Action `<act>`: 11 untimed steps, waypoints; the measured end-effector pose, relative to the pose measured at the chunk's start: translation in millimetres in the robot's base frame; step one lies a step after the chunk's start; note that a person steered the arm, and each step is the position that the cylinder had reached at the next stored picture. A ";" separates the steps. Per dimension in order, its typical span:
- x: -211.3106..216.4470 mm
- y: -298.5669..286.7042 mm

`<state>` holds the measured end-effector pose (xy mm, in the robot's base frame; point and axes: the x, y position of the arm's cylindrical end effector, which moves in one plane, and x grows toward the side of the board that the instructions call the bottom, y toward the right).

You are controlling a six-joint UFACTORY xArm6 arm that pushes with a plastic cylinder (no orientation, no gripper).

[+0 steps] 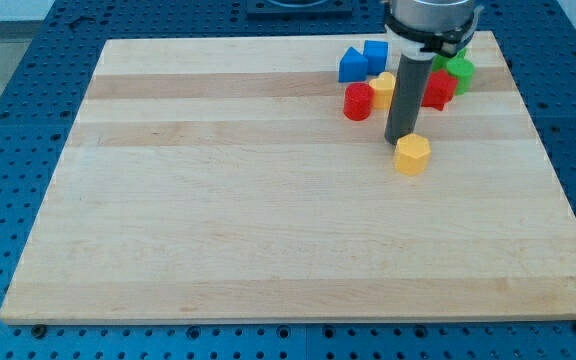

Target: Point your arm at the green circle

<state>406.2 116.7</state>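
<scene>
My tip [402, 139] rests on the board just above and left of a yellow hexagon block [412, 154], close to it or touching it. Green blocks [458, 72] sit at the view's top right, right of the rod and partly hidden by the arm. The rightmost of them is the circle. A red block [439, 89] lies just below the green ones, right of the rod. A red cylinder [358, 101] and a second yellow block [382, 87] lie left of the rod.
Two blue blocks [352, 66] [375, 54] sit above the red cylinder. The wooden board [268, 220] lies on a blue perforated table, and the block cluster is near the board's top edge.
</scene>
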 end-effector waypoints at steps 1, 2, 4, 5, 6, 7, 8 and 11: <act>7.4 -9.0; 10.4 -13.4; -7.7 45.8; -3.6 84.0; -29.7 126.3; -35.9 126.7; -48.6 126.7; -63.4 117.3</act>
